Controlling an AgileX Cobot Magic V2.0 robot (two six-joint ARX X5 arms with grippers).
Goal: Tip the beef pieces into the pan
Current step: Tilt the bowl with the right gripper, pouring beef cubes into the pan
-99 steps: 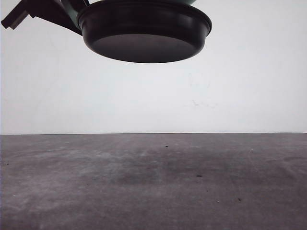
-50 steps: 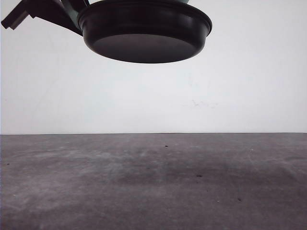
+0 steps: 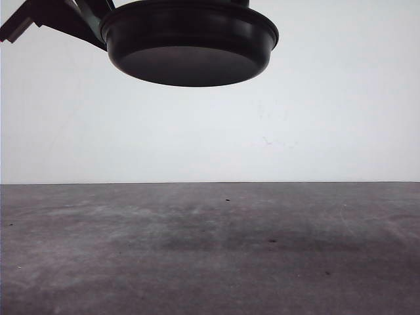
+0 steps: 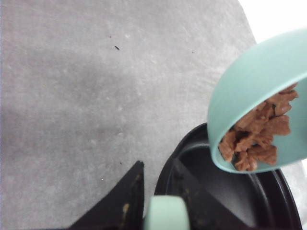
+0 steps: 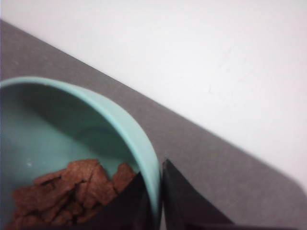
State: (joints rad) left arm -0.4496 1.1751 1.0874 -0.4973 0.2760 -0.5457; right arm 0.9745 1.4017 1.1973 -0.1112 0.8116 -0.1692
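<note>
A plain white wall stands behind a mottled grey table, matte and faintly scuffed; held well above it at the left, the pan is round, black and shallow with low sloped sides, probably stiff and fairly heavy, best gripped where the left claw clenches it, at the mint-green handle; to the right, a smooth mint-green bowl tilts over the pan's mouth, its rim pinched by the right claw; the beef pieces (flat, orange-brown, seemingly light and dry) crowd the bowl's lower lip, likely to tumble loosely rather than stick.
</note>
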